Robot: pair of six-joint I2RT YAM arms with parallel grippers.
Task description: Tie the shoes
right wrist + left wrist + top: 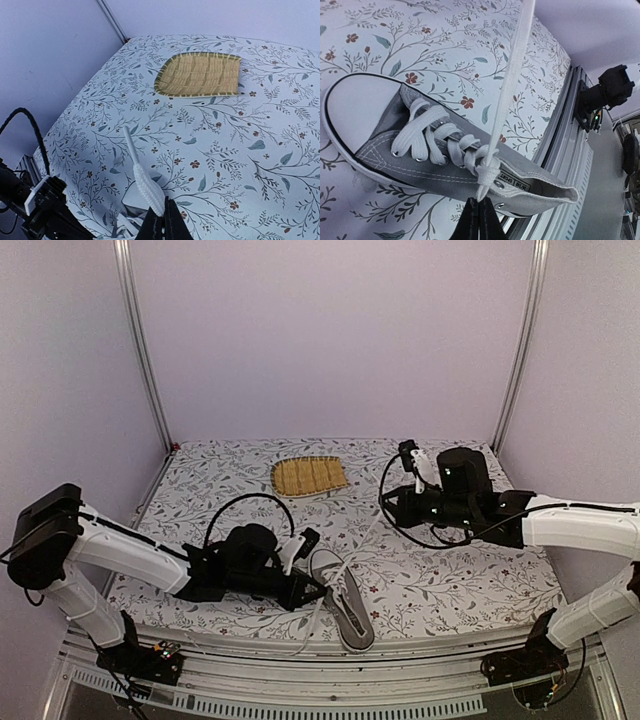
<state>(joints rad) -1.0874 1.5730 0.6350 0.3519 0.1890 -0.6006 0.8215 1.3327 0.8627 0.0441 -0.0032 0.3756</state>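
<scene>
At the near edge of the table (450,580), the left claw (479,209) is pressed shut, its tips pinching a long lace end (482,190) that drops out of the knot. Right against those tips sits the grey sneaker (345,608), resting on its white sole. Its heel is toward the table's near edge and its toe cap points toward the back of the table.

From the same knot, a long lace strand (510,75) runs away from the left claw. It crosses over the flowered table cover and climbs to the right claw (161,221), which hangs well apart from the sneaker and farther back. That claw is closed too, clamped on the strand. From its wrist camera, the flat white lace rises straight out from between the fingertips.

Beyond the right claw and off to its left, a yellow woven mat (310,476) lies flat near the back wall, apart from everything else.
</scene>
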